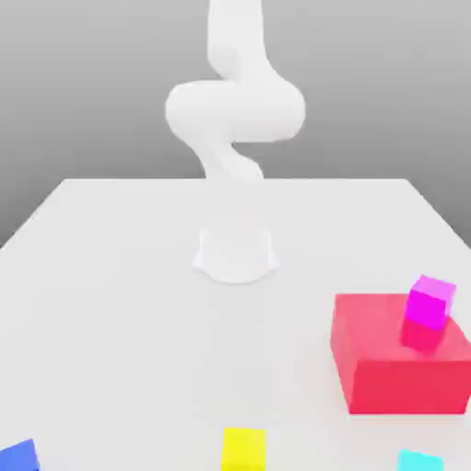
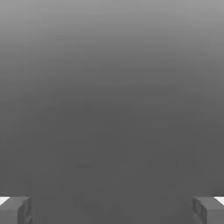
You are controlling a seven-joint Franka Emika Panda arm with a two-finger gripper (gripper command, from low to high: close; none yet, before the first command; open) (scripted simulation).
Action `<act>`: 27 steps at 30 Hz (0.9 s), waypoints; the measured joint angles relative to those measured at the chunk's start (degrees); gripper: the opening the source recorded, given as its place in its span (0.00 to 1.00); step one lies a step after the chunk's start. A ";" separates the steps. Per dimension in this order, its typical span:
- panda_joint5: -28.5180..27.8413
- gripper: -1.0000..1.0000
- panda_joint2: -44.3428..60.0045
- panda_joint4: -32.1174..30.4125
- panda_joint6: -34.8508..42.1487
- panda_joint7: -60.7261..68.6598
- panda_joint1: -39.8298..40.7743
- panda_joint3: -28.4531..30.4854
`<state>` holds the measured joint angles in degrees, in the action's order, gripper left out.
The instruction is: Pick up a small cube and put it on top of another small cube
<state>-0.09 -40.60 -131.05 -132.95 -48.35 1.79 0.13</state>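
The small cube (image 1: 18, 455), deep blue, lies at the table's near edge on the exterior view's left, partly cut off by the frame. In the hand view my gripper (image 2: 112, 211) is open, its two grey fingers (image 2: 15, 210) standing far apart with nothing between them and only a plain grey backdrop ahead. The white arm (image 1: 235, 106) rises from its base (image 1: 235, 253) at the middle of the table and leaves the exterior view at the top, far from the blue cube.
A big red block (image 1: 396, 368) sits on the exterior view's right with a magenta cube (image 1: 429, 302) on top of it. A yellow cube (image 1: 244, 449) and a cyan cube (image 1: 420, 460) lie along the near edge of the white table (image 1: 120, 304).
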 joint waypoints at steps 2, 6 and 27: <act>-0.09 0.50 4.43 0.62 -0.99 -2.13 1.48 0.14; -0.34 0.50 12.82 1.78 -2.87 -6.23 4.05 0.65; 3.47 0.50 56.55 7.86 -12.59 -24.00 14.51 6.64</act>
<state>3.38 15.95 -123.19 -145.54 -72.36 16.30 6.76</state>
